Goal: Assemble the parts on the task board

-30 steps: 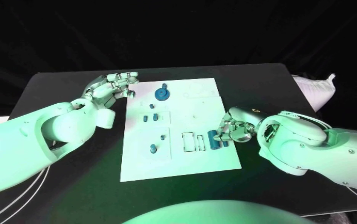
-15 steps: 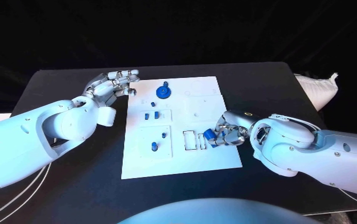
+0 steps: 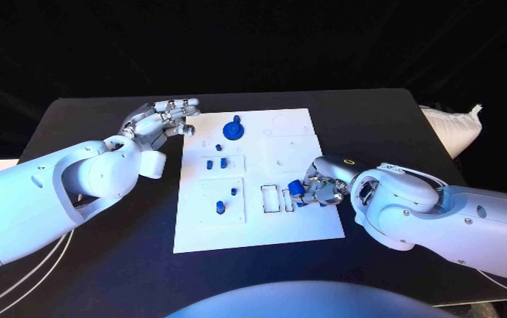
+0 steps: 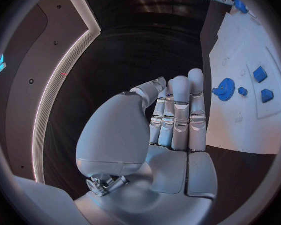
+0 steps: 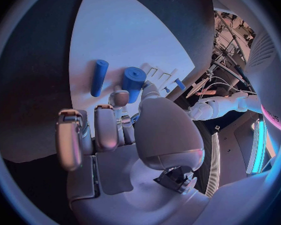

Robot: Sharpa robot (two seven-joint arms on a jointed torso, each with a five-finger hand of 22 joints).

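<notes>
The right hand (image 3: 317, 188) sits at the task board's (image 3: 258, 237) near right edge, fingers curled round a short blue cylinder (image 5: 133, 78), likely pinched between thumb and a finger so it can be carried upright to a slot. Grip contact itself is partly hidden behind the thumb in the right wrist view; in the head view just a bit of blue (image 3: 297, 187) shows at the fingertips. A second blue peg (image 5: 99, 77) lies flat on the board just beside the held one, apart from it. The rectangular slots (image 3: 277, 199) lie right next to the hand, probably the target, but which one cannot be told.

Mid-board: small blue parts (image 3: 220, 206) in the left recesses, more (image 3: 215, 163) further up; shapes too small to tell.

Far end: blue gear (image 3: 232, 130) seated on the board, also seen in the left wrist view (image 4: 225, 89). The left hand (image 3: 162, 121) hovers off the board's far left edge, holding nothing, fingers straight and side by side, seemingly parked out of the way. It does not touch the table.
</notes>
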